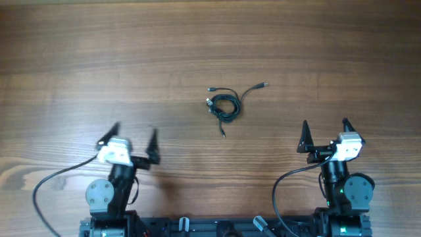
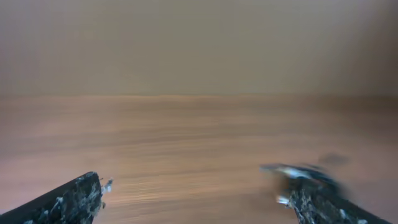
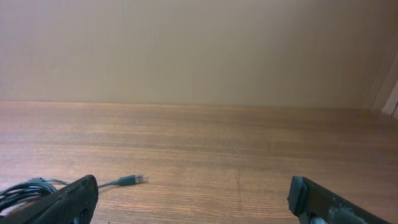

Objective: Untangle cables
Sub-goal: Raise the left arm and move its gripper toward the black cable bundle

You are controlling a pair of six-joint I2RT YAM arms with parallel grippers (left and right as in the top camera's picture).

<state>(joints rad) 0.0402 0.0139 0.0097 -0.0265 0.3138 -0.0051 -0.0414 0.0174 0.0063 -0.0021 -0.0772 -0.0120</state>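
The cables [image 1: 224,105] lie in a small dark tangled bundle on the wooden table [image 1: 210,46], near the middle, with thin ends and small plugs sticking out. One plug end [image 3: 129,180] shows in the right wrist view, and part of the bundle [image 3: 22,190] lies at that view's lower left. My left gripper [image 1: 135,135] stands open near the front left, well short of the bundle. My right gripper [image 1: 325,129] stands open at the front right, also apart from it. Nothing is between either pair of fingers. The left wrist view is blurred and shows the table and the wall behind it.
Thin black wires [image 1: 49,181] loop from the grippers toward the table's front edge. A plain wall [image 3: 199,50] rises behind the table's far edge.
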